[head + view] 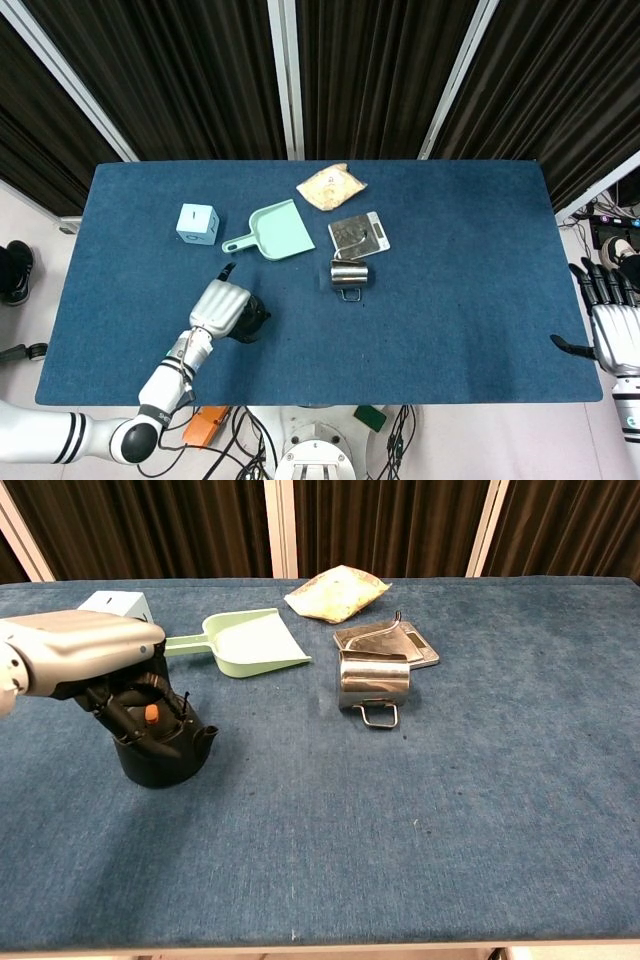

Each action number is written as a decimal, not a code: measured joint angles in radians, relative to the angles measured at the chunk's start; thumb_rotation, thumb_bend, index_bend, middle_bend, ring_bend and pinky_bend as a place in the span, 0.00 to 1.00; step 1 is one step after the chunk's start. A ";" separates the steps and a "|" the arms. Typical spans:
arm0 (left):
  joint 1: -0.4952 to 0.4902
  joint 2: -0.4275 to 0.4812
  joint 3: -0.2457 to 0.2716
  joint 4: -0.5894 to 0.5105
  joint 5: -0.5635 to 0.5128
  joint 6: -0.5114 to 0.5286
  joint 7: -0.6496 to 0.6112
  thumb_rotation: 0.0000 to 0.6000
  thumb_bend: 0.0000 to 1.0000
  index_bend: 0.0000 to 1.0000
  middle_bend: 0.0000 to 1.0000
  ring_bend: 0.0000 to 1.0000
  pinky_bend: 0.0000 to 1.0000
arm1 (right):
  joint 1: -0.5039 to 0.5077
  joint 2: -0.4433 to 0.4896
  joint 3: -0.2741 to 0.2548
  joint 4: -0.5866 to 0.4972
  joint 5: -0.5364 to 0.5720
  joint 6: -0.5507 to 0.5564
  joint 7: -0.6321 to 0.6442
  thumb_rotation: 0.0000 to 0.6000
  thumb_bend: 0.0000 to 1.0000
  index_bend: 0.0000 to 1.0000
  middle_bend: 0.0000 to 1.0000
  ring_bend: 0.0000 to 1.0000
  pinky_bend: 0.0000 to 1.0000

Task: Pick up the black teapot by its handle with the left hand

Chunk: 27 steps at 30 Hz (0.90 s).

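The black teapot (162,756) with an orange lid knob stands on the blue table (450,810) at the front left. My left hand (84,652) sits on top of it from the left, its dark fingers (118,705) curled down around the handle, which is mostly hidden under the palm. From the head view the left hand (221,306) covers most of the teapot (253,319). The teapot's base rests on the cloth. My right hand (609,332) hangs off the table's right edge with its fingers spread and nothing in it.
A green dustpan (245,640) and a light blue cube (116,605) lie behind the teapot. A steel cup (373,679) lies on its side mid-table, with a kitchen scale (393,641) and a tan bag (337,591) beyond it.
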 measured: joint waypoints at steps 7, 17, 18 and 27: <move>0.018 0.017 0.001 0.016 0.048 -0.002 -0.093 0.01 0.00 1.00 1.00 0.98 0.00 | -0.003 0.003 0.001 -0.004 -0.001 0.007 0.004 1.00 0.04 0.00 0.02 0.00 0.00; 0.044 0.037 -0.019 0.038 0.106 0.042 -0.162 0.01 0.00 1.00 1.00 1.00 0.07 | -0.008 0.018 0.011 -0.010 0.001 0.026 0.015 1.00 0.04 0.00 0.02 0.00 0.00; 0.047 0.038 -0.021 0.040 0.109 0.051 -0.163 0.01 0.00 1.00 1.00 1.00 0.09 | -0.009 0.022 0.013 -0.012 0.001 0.030 0.017 1.00 0.04 0.00 0.02 0.00 0.00; 0.077 0.044 -0.054 0.056 0.096 0.127 -0.163 0.44 0.11 1.00 1.00 1.00 0.24 | -0.012 0.053 0.034 -0.033 -0.004 0.059 0.037 1.00 0.04 0.00 0.02 0.00 0.00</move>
